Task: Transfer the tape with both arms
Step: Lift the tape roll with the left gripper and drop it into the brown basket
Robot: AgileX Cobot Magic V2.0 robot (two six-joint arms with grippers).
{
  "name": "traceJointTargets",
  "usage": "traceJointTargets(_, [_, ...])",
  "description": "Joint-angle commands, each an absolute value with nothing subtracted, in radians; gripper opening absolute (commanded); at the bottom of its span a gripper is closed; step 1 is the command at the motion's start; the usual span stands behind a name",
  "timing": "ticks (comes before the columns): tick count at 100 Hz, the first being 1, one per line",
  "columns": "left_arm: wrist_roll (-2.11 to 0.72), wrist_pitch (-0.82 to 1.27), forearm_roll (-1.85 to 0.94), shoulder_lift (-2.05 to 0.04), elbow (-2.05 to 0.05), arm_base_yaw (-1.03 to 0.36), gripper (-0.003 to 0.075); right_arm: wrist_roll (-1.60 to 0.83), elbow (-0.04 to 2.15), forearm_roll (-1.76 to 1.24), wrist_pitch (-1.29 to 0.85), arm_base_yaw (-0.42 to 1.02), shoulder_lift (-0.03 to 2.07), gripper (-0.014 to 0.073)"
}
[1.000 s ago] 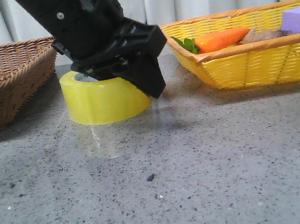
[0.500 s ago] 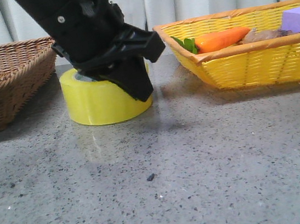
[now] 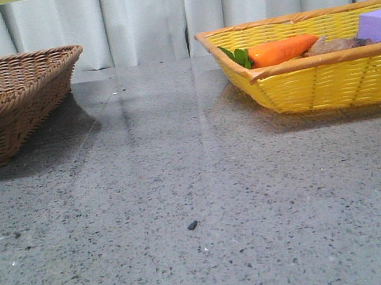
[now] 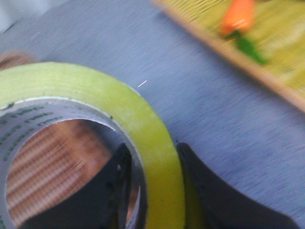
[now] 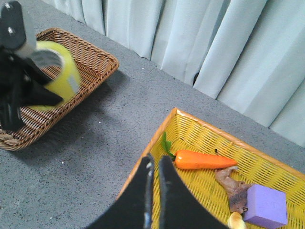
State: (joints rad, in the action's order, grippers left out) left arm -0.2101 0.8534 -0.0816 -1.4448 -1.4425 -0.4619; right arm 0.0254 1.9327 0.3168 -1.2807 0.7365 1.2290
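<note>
Left gripper [image 4: 150,191] clamps tape [image 4: 143,124] wall

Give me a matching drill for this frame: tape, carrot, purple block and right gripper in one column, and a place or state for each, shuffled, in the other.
Things:
1. tape
2. carrot
3. purple block
4. right gripper

Places or states:
A. fingers nearly shut, holding nothing
B. held by the left gripper over the brown basket
C. lying in the yellow basket, green leaves at one end
D. in the yellow basket next to a small brown item

Pairs: 1-B, 2-C, 3-D, 4-A
</note>
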Motion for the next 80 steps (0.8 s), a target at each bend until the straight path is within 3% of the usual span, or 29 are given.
traceJointTargets(1, [-0.208,0.841,-0.075,-1.405,-1.457,-0.381,-0.0021,0.021,1.954,0.347,-1.267,0.728,1.212,-0.0074])
traceJointTargets(27, [-0.208,0.755,-0.075,-1.436,-1.305,-0.267,-0.0021,0.021,1.929,0.345,-1.261,0.728,1.212,-0.0074])
traceJointTargets(42, [-0.208,0.647,-0.081,-1.464,-1.225,-0.267,-0.0021,0.021,1.904,0.345,-1.256,0.728,1.212,-0.0074])
traceJointTargets(67, [-0.208,0.637,-0.090,-1.507,-1.211,-0.267,-0.0015,0.021,1.899,0.345,-1.243,0.728,1.212,-0.0074])
traceJointTargets(74, [-0.208,0.639,-0.105,-1.514,-1.211,-0.267,0.0037,0.021,1.899,0.345,-1.243,0.728,1.212,-0.0074])
traceJointTargets(80, [-0.208,0.639,-0.111,-1.516,-1.211,-0.267,0.0130,0.021,1.899,0.345,-1.247,0.728,1.212,-0.0074])
